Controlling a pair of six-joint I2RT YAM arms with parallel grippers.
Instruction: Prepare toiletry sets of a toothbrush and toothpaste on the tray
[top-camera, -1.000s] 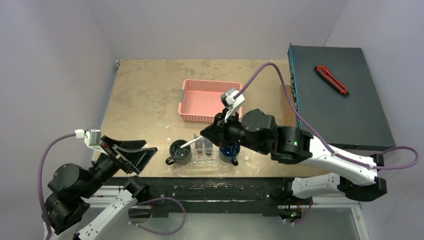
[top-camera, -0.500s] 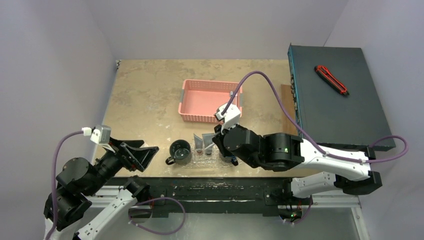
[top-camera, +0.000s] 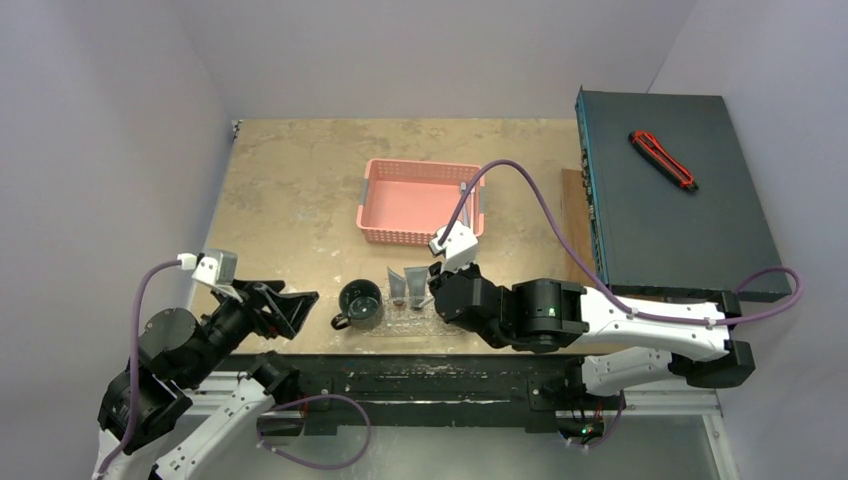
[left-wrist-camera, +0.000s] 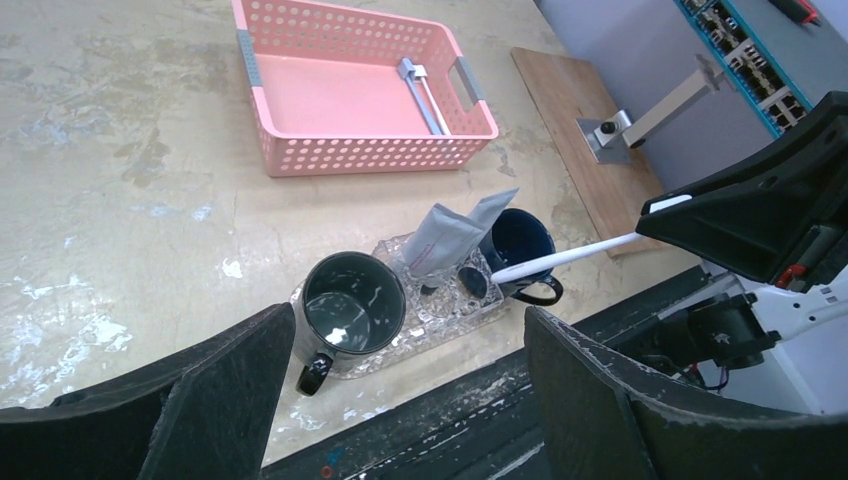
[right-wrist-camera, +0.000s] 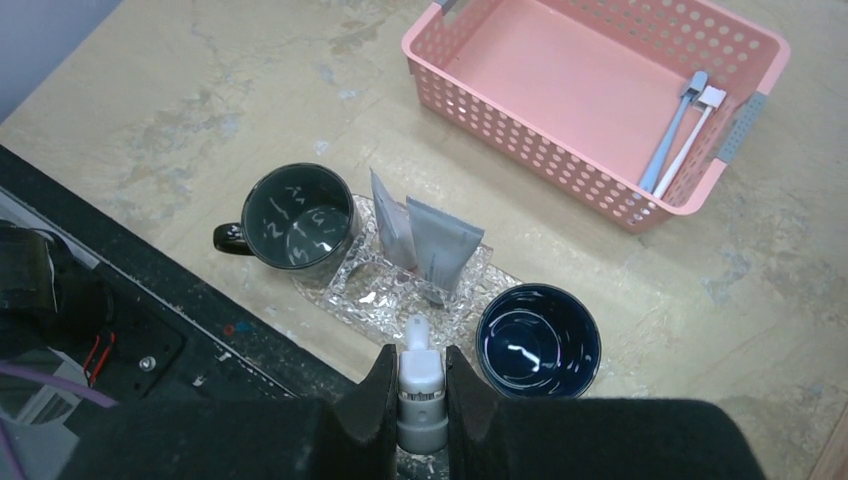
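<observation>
Scuffed beige tabletop (top-camera: 300, 180), arms at the near edge, and all the action is down at the front. Look at that thin white toothbrush (left-wrist-camera: 570, 255): the right gripper (right-wrist-camera: 420, 372) has its fingers clamped on the head end. The long axis runs from the gripper, slanting down toward the see-through embossed plastic tray (right-wrist-camera: 350, 288). The handle end hangs over the tray, between the two silver-grey squeeze tubes (right-wrist-camera: 432, 248) and the dark blue mug (right-wrist-camera: 538, 340), just beside that mug's rim. Whether it touches anything, I cannot tell.

So the right arm owns this one. To my eye, the placing turns on that small gap: a nudge right means the mug, straight down means bare tray.

The tubes stand cap-down, leaning, mid-tray, and they are the nearest thing to knock over. A black mug (right-wrist-camera: 298, 215) sits at the tray's left end. Beyond lies the pink mesh basket (right-wrist-camera: 520, 110), with two more pale brushes (right-wrist-camera: 680, 115) inside.

The left gripper (top-camera: 290, 310) hangs well off to the left, fingers spread wide and holding nothing.
</observation>
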